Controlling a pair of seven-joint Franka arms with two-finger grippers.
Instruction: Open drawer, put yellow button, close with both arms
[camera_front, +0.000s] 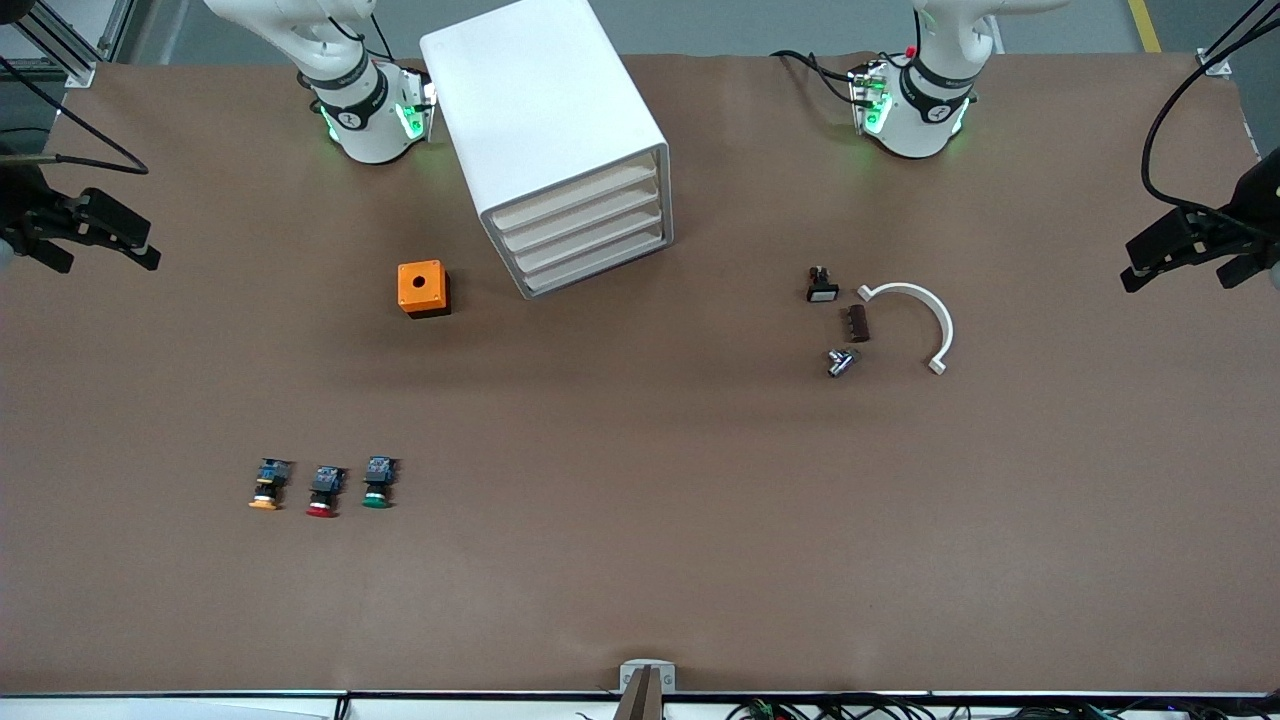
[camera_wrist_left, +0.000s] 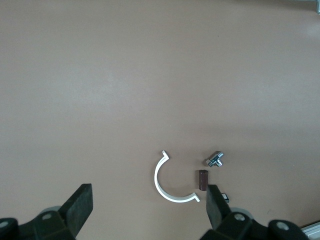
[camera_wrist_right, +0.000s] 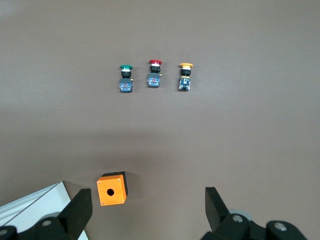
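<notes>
**Before the first move: both grippers wide and empty**

The small yellow-capped push-button (camera_front: 267, 486) lies on the brown counter (camera_front: 640, 560), well nearer the front camera than the white four-drawer cabinet (camera_front: 560, 140); long axis and cap point toward that camera. We judge the adjacent red-capped button (camera_front: 324, 491) easily mistaken. Left gripper (camera_front: 1195, 250) and right gripper (camera_front: 85, 235) wait over the counter's ends.

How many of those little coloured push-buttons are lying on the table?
3, in a row near the front camera, toward the right arm's end: the yellow-capped push-button outermost, the red-capped push-button in the middle, the green-capped push-button closest to the table's middle. None seems hidden.
</notes>
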